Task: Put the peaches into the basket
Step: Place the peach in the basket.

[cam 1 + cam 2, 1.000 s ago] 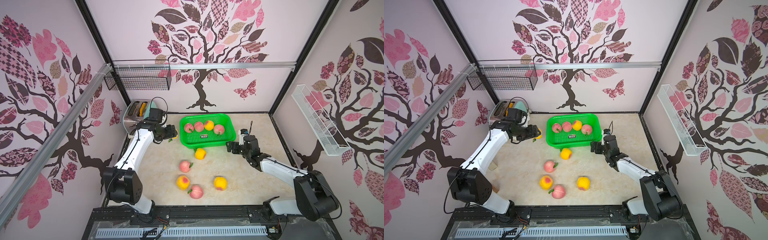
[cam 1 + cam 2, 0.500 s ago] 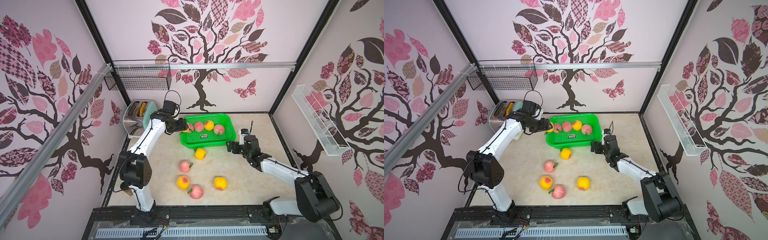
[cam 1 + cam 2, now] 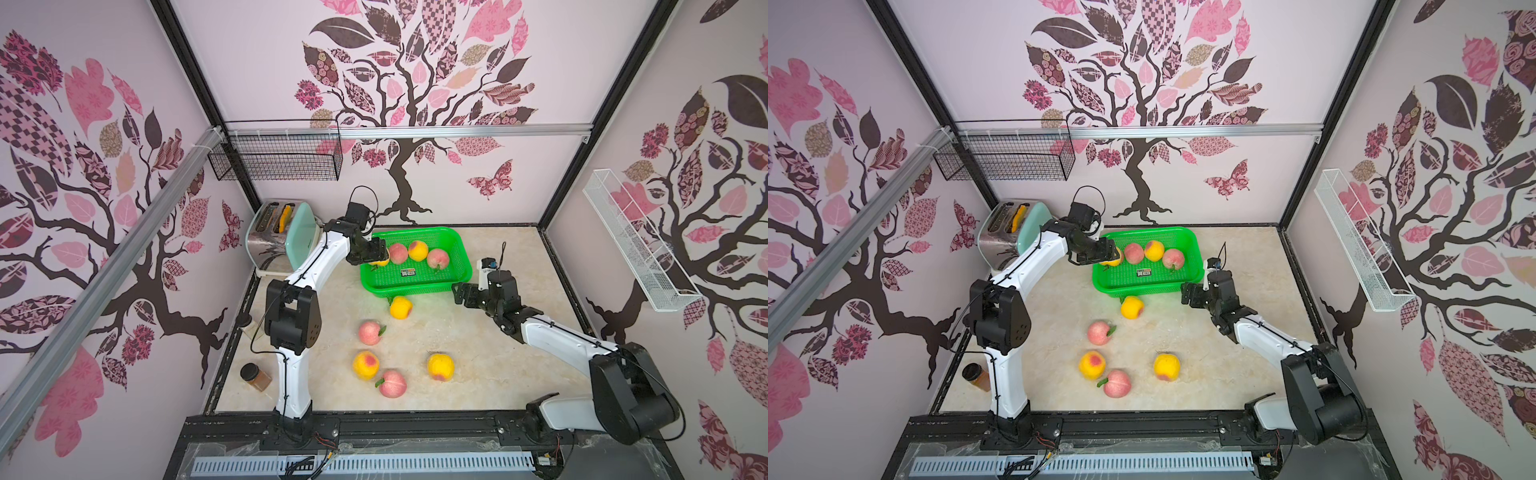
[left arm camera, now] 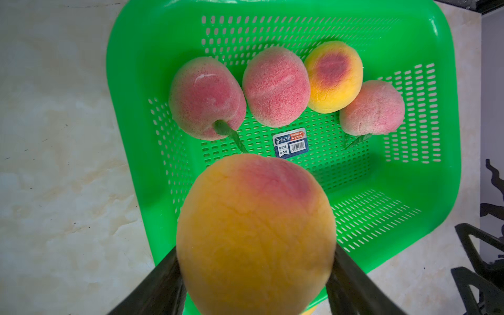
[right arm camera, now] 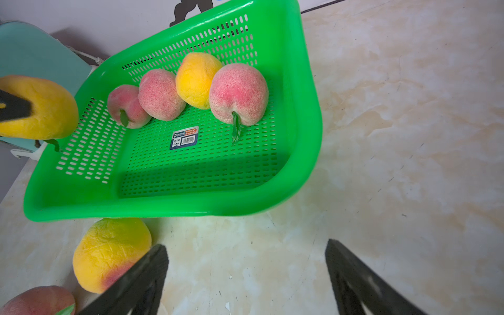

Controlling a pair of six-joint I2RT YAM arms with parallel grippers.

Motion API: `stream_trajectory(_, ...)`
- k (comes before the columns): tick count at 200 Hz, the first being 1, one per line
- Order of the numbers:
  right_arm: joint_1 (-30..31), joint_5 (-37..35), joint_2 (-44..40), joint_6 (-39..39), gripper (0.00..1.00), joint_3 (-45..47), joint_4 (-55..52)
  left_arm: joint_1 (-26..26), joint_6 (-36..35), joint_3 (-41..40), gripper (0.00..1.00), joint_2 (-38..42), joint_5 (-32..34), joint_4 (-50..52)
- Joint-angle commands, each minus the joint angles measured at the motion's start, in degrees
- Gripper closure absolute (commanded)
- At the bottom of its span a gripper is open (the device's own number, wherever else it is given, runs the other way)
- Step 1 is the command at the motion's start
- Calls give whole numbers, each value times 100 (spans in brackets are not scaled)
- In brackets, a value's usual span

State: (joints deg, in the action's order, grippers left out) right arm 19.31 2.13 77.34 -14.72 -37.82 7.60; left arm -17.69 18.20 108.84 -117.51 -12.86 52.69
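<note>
The green basket [image 3: 415, 286] stands at the back of the table with several peaches along its far side, among them a pink one [image 4: 275, 86] and a yellow one [image 4: 334, 76]. My left gripper [image 3: 376, 254] hangs over the basket's left end, shut on a yellow-orange peach [image 4: 255, 234] with a red blush. Several more peaches lie loose on the table; the nearest, a yellow one [image 3: 401, 307], rests against the basket's front wall. My right gripper [image 5: 246, 245] is open and empty, low by the basket's front right corner, just right of that yellow peach [image 5: 109, 253].
A toaster [image 3: 272, 232] and a teal board [image 3: 303, 237] stand at the back left. A brown jar [image 3: 254, 376] lies near the front left edge. A black wire basket [image 3: 274, 156] and a white wire rack [image 3: 636, 241] hang on the walls.
My left arm has swung right from beside the toaster, carrying the yellow peach over the basket's left end. The right arm has stayed put.
</note>
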Motion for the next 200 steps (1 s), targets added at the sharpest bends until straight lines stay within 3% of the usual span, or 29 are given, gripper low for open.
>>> stream_trajectory(1,18,-68,35,37,7,-190,-116,-48,13,115,27,-80,1,-106)
stream_trajectory(85,18,-46,49,31,7,-191,-114,-128,145,110,25,-548,131,-150)
stream_trajectory(200,15,-99,18,22,7,-211,-179,-140,171,-250,18,-499,380,-391)
